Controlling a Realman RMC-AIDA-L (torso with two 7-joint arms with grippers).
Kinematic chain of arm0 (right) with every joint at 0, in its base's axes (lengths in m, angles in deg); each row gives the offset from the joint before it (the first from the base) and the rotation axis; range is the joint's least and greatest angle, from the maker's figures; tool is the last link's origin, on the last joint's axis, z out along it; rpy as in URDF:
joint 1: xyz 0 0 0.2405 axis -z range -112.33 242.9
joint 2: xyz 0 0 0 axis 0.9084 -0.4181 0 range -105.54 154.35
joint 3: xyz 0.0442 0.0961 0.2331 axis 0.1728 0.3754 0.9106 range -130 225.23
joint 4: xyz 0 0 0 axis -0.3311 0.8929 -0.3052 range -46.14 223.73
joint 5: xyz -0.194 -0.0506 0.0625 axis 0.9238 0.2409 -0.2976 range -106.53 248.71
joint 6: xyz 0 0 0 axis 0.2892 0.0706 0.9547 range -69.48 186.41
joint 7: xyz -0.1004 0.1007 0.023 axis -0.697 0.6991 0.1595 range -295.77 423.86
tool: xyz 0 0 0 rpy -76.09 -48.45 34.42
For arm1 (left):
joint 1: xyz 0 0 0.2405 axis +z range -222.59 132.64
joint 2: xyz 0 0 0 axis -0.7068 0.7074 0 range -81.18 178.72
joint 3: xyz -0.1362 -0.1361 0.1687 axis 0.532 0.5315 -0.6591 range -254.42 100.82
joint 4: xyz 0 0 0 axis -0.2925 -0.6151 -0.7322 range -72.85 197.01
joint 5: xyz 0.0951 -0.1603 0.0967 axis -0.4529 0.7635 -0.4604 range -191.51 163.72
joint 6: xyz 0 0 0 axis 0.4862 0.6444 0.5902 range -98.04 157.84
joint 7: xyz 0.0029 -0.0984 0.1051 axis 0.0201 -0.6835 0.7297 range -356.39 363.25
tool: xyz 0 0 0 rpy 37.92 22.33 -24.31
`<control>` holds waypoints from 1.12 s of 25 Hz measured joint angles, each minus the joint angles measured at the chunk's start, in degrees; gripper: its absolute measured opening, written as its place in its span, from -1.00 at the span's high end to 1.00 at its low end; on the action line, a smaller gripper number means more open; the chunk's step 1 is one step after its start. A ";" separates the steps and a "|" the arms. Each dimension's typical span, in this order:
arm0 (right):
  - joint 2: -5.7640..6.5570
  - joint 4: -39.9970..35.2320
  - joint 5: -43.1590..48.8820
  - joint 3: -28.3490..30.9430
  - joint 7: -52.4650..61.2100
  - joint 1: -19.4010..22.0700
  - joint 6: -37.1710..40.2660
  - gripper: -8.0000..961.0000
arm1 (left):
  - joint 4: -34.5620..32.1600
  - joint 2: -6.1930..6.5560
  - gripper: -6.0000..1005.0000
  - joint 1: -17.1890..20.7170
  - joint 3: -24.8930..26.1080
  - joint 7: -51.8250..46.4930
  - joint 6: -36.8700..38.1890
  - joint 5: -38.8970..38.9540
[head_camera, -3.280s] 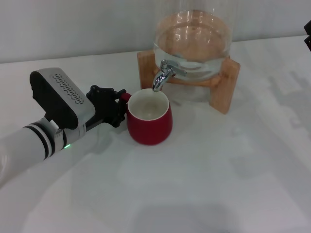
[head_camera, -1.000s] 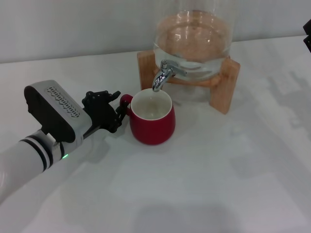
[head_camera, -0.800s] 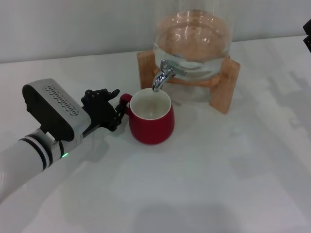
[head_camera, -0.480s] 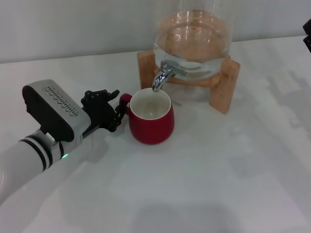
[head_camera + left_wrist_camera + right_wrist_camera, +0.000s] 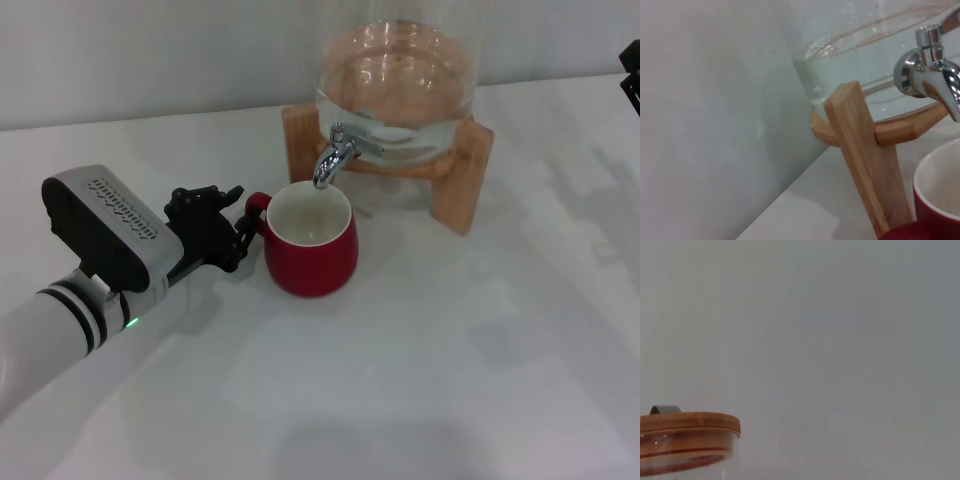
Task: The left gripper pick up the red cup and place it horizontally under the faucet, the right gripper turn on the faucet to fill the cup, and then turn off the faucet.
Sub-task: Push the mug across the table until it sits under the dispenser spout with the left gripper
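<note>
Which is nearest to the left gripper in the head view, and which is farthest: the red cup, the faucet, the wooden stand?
From the left gripper:
1. The red cup, just beside it, under the spout.
2. The faucet, above and behind the cup.
3. The wooden stand, behind, toward the right.

A plain white counter (image 5: 420,380) fills the head view and runs back to a pale wall. Two things stand directly on it. Toward the back is a wooden stand (image 5: 462,185) with thick legs, carrying a clear glass jar (image 5: 400,70) partly filled with water. Just in front of the stand sits the red cup (image 5: 310,240), upright with its white inside showing, its loop handle turned toward the robot's left. Soft grey shadows fall across the counter's surface.
</note>
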 joint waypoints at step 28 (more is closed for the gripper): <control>0.00 0.00 0.00 0.00 0.00 -0.20 0.41 -0.51 | -0.71 -0.09 0.42 0.08 -0.19 -0.04 -0.44 3.72</control>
